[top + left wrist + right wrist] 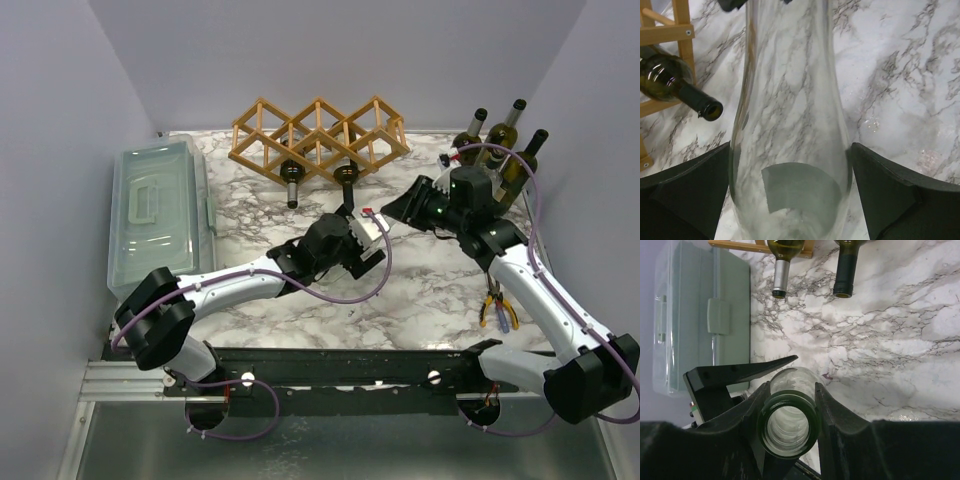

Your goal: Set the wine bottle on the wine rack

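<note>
Leftmost, the grey-green lidded box [160, 215] sat well apart from the action. The left gripper [365, 235] reached to mid-table with its jaws spread as wide as they go, one finger on each side of the clear wine bottle [790, 125] just beside the glass; it had hold of nothing, and whether either pad touched I could not tell. Beyond it, at the far side, stood the wine rack [318, 130] with two racked bottles [292, 180] already in its lower cells, necks pointing near. The wine bottle itself hung above the marble table [420, 290] between the two arms, off the rack. To the right, the right gripper [788, 410] was pinched tight on the bottle's neck just below the mouth. Further right stood three spare bottles [500, 145], and pliers [497, 310] lay near.

This looked like a handover. Done well, the left jaws would close squarely on the widest part of the body before the right let go, since smooth glass will likely slip. The base should then enter a free right-hand cell, clear of the racked necks.
</note>
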